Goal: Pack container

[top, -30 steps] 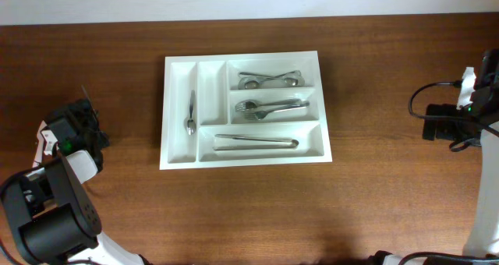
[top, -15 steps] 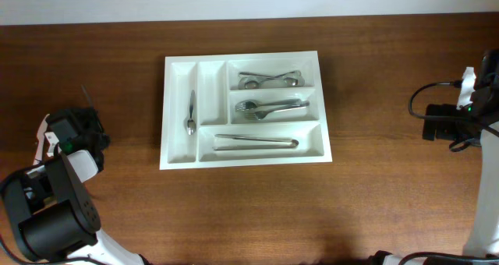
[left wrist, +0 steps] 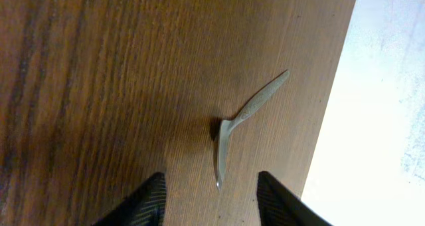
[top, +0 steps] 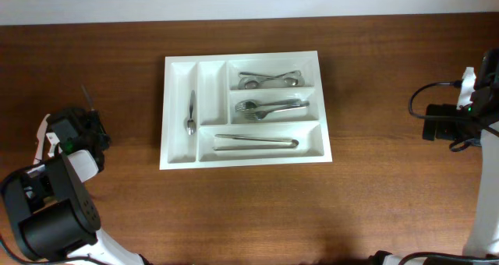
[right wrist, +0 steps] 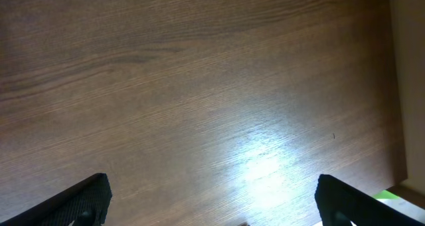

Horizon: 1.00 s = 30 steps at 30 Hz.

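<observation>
Left fingers (left wrist: 147, 201) are spread apart and empty, poised over a loose piece of cutlery (left wrist: 255, 101) just inside the left edge of the worktop (top: 390, 210).
The right fingers (right wrist: 83, 198) are also wide open and hold nothing, hanging over bare wood near the right edge. The cutlery tray (top: 211, 90) sits in the middle of the worktop, nearer the back edge, well apart from both arms. It already holds a spoon (top: 190, 113) in its leftmost slot, and more cutlery fills the three long slots. The second narrow slot is bare. The step in hand looks like picking up the last stray piece, though which kind of piece it is I cannot tell. The next move probably calls for lowering the left fingers around its thin, flat-lying shaft and closing on it without nudging it off the edge.
</observation>
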Available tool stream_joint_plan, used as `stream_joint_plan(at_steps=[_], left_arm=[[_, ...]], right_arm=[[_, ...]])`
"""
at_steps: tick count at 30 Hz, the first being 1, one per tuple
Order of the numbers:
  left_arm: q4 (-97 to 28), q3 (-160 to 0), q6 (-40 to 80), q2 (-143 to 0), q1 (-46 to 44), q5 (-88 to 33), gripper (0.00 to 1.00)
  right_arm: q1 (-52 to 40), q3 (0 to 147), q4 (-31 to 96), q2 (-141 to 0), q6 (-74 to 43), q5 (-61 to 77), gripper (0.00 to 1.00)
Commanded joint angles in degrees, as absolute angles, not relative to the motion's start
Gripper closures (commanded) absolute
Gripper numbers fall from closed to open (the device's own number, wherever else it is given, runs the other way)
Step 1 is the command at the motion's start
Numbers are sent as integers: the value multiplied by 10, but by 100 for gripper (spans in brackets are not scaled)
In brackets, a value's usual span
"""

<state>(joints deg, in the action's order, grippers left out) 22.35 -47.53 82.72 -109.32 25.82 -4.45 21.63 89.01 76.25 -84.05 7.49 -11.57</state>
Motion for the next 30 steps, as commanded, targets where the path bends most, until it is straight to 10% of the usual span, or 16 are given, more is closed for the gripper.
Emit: stream_joint_plan(at_steps=[1, 18, 30], left_arm=[[223, -469, 827, -1107, 255, -49, 60], [223, -469, 827, -1107, 255, -52, 98], [252, -469, 820, -1107, 255, -71, 98]], right_arm=[[219, 890, 762, -830, 70, -125, 1], [219, 890, 762, -830, 70, -125, 1], [219, 890, 762, -830, 70, -125, 1]])
